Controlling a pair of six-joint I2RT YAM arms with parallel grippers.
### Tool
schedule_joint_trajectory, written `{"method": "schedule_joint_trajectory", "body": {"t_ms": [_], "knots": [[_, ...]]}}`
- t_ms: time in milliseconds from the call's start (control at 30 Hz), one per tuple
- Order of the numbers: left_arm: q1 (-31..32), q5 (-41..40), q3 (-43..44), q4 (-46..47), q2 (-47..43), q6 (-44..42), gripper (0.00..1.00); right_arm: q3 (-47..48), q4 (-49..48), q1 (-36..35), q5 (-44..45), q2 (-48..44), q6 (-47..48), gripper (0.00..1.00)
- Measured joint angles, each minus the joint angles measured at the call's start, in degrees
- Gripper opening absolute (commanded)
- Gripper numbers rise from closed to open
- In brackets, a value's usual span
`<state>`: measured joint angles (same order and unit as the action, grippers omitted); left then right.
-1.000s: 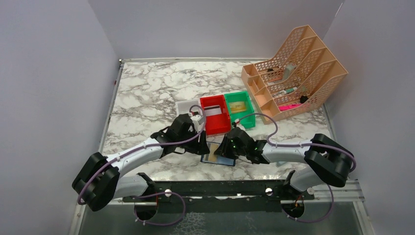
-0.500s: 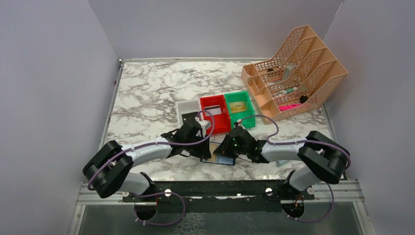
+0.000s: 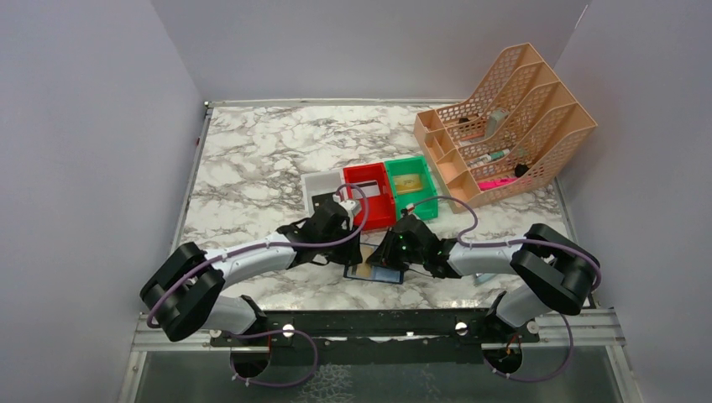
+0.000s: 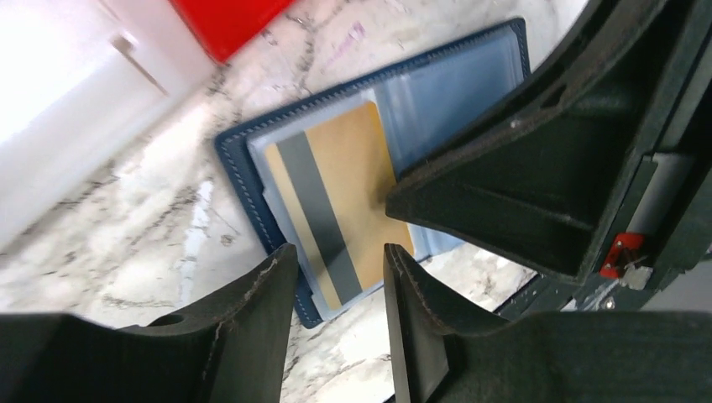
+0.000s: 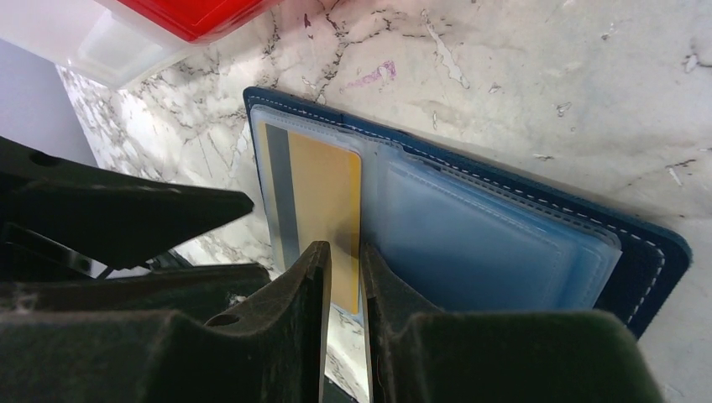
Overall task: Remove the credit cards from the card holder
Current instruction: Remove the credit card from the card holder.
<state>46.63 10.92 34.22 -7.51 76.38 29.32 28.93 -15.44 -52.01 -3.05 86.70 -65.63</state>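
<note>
Your right end effector (image 5: pixel 344 253), grip unclear, steadies the card holder (image 5: pixel 651 252) so your open left end effector (image 4: pixel 338 260) can reach the gold card (image 5: pixel 323 185).

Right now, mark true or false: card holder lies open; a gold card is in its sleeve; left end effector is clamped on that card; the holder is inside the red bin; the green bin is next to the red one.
1. The card holder lies open. True.
2. A gold card sits in its sleeve. True.
3. The left end effector is clamped on that card. False: its jaws stand apart above the holder, with nothing between them.
4. The holder is inside the red bin. False: it lies on the marble table, in front of that bin.
5. The green bin is next to the red one. True.
</note>
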Motion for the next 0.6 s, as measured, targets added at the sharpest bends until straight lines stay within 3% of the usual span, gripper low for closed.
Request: {"method": "schedule_joint_trajectory", "body": {"t_ms": [267, 600], "knots": [[0.00, -1.55, 4.26, -1.07, 2.73, 0.04, 0.43, 0.22, 0.28, 0.00, -0.07, 0.00, 0.76, 0.25], [0.00, -1.53, 2.32, -0.66, 4.02, 1.11, 0.42, 0.26, 0.31, 0.00, -0.17, -0.02, 0.76, 0.27]]}}
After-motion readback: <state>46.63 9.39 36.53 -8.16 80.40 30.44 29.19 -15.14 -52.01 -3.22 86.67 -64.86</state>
